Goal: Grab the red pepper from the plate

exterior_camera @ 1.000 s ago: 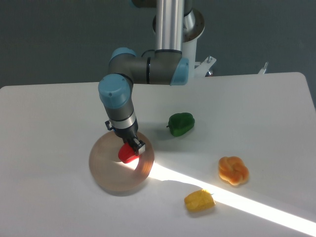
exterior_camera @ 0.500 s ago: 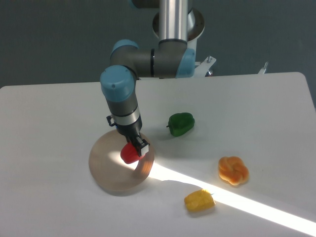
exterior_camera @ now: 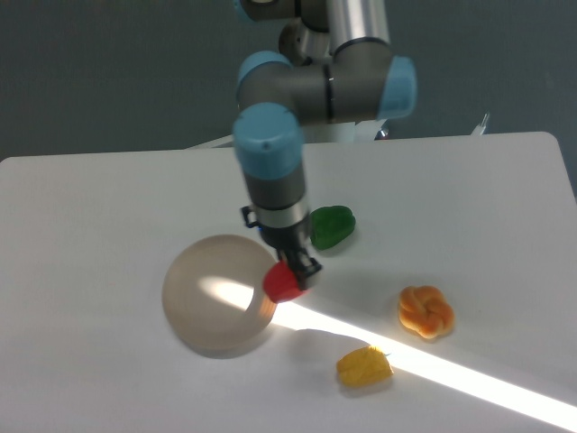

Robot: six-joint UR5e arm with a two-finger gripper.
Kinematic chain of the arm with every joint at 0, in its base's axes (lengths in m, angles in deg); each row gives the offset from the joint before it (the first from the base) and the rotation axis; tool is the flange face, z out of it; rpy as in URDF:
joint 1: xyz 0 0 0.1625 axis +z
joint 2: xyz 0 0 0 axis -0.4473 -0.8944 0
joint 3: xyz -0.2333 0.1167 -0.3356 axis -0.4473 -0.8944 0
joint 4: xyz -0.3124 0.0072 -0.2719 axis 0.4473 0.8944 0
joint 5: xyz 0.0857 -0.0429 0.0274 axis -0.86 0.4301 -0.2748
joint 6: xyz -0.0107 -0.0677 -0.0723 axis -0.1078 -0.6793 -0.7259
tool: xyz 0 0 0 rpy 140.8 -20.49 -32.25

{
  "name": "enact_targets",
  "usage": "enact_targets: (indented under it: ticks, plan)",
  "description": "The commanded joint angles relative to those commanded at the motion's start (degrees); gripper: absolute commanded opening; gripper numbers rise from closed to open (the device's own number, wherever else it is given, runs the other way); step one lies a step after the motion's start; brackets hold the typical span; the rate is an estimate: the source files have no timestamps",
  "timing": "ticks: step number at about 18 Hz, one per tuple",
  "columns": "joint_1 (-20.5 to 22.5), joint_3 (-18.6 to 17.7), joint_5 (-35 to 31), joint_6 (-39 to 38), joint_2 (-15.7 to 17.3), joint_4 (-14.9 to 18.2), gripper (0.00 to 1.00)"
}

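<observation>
Pincer [exterior_camera: 294, 275]: we record it closed on the red pepper [exterior_camera: 281, 284], fingers clamped at the fruit's upper right side.

Red pepper: a second ago we list it low over the middle of the plate [exterior_camera: 216, 298]; now it hangs at the plate's right rim, carried rightward with the arm and apparently clear of the surface.

Plate: bare, sunlit patch at centre.

We judge the pick essentially achieved; secure hold remains the concern.

Worktop [exterior_camera: 108, 207]: green pepper [exterior_camera: 331, 226] just behind the pincer; bread roll [exterior_camera: 425, 311] and yellow pepper [exterior_camera: 364, 367] well apart.

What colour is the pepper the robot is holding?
Red. The red pepper shows clearly in the camera view, held in the gripper.
</observation>
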Motion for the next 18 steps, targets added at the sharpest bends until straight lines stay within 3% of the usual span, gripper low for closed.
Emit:
enact_targets:
  ticks: [6,18]
  plan:
    - [4.0,0.6,0.6,6.6,-0.2,-0.1,0.49]
    - [4.2,1.2,0.7,6.7,-0.7,-0.3,0.49]
